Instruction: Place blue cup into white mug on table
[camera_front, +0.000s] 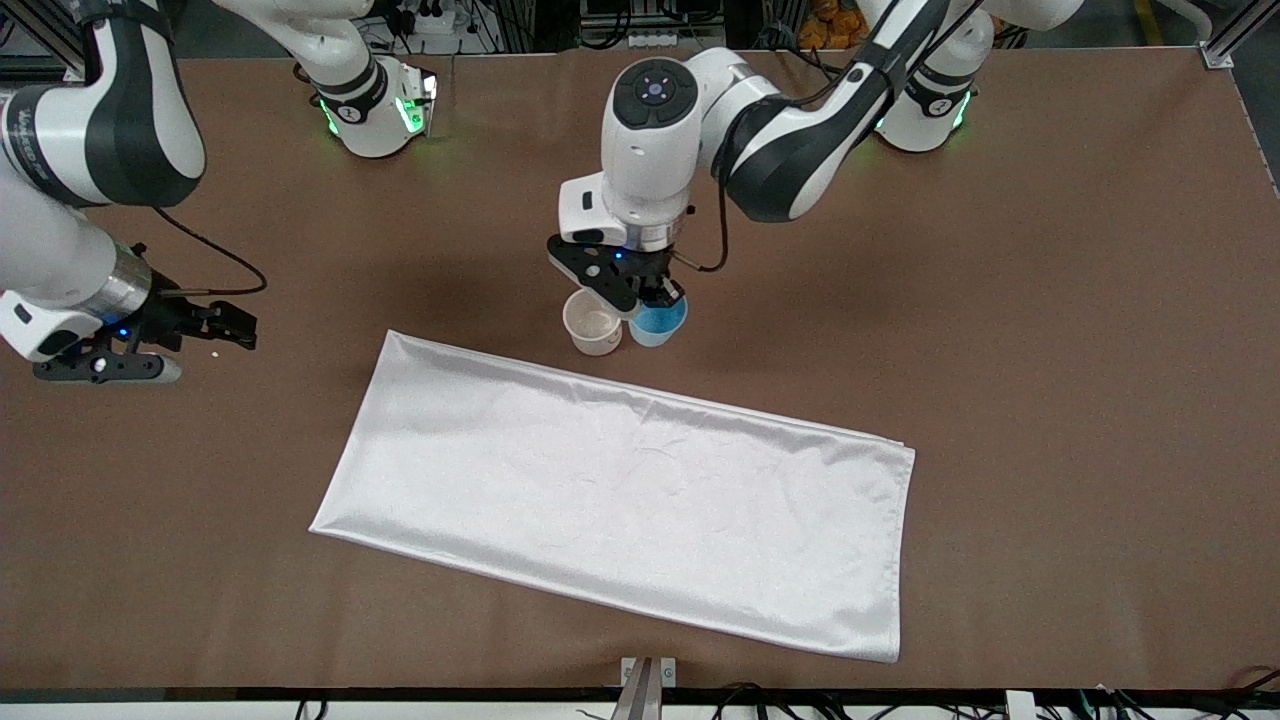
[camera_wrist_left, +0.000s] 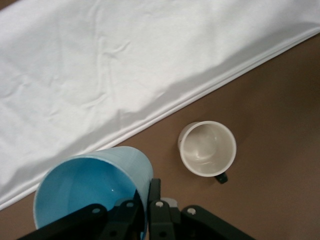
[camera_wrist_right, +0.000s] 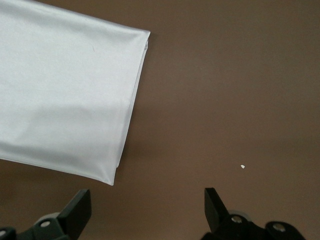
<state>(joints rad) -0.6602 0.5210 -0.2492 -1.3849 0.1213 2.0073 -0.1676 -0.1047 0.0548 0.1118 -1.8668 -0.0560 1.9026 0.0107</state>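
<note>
At frame centre, the left gripper (camera_front: 655, 296) pinches the blue cup (camera_front: 659, 320) by its rim, in the air beside the white mug (camera_front: 594, 322) on the table (camera_front: 1050, 300). The right gripper (camera_front: 215, 330) is moving, jaws wide.

The large rectangular bench (camera_front: 1050, 300) has a matte brown top. A shiny white rectangular cloth (camera_front: 620, 490) lies flat on it, slightly askew, and a small white cylindrical mug (camera_front: 592, 322) stands upright on the bare brown surface just beside the cloth's edge, farther from the front camera.
</note>
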